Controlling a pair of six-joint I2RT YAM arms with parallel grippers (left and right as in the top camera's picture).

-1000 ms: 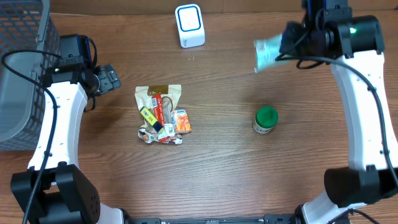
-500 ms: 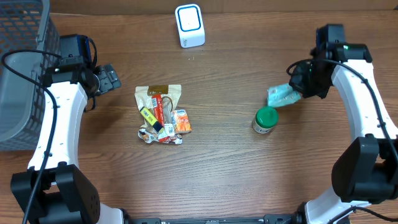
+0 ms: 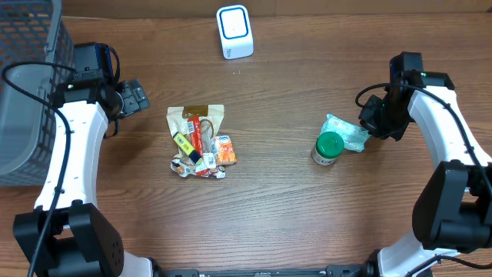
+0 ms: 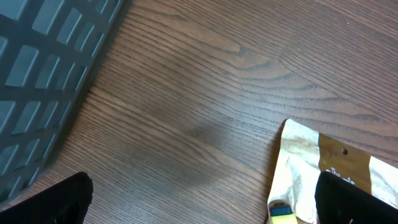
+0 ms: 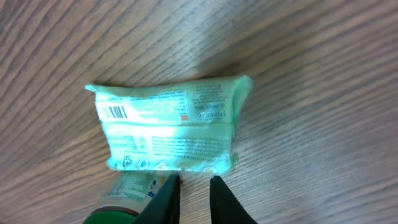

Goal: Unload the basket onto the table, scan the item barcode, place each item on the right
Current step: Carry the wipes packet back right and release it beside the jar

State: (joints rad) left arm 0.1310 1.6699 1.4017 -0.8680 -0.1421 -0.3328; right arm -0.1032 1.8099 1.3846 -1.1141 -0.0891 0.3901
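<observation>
Pale green packet (image 5: 168,130) lying flat on the bench (image 3: 292,215) at the right, barcode upward, just beyond the right pincer (image 5: 194,186), tips slightly apart with nothing between them. Just beside the packet's near left edge, a jar with a green lid (image 3: 329,146); well to the left, a heap of snack packs (image 3: 200,142), with the white scanner (image 3: 234,31) at the far edge. Far left, near the grey basket (image 3: 23,92), left pincer (image 4: 205,202) spread wide above the wood, holding nothing.

A green packet (image 5: 171,124) lies flat on the counter (image 5: 323,74), barcode (image 5: 117,112) up. The jaws stand slightly parted at its lower edge, beside a jar (image 5: 130,190).
</observation>
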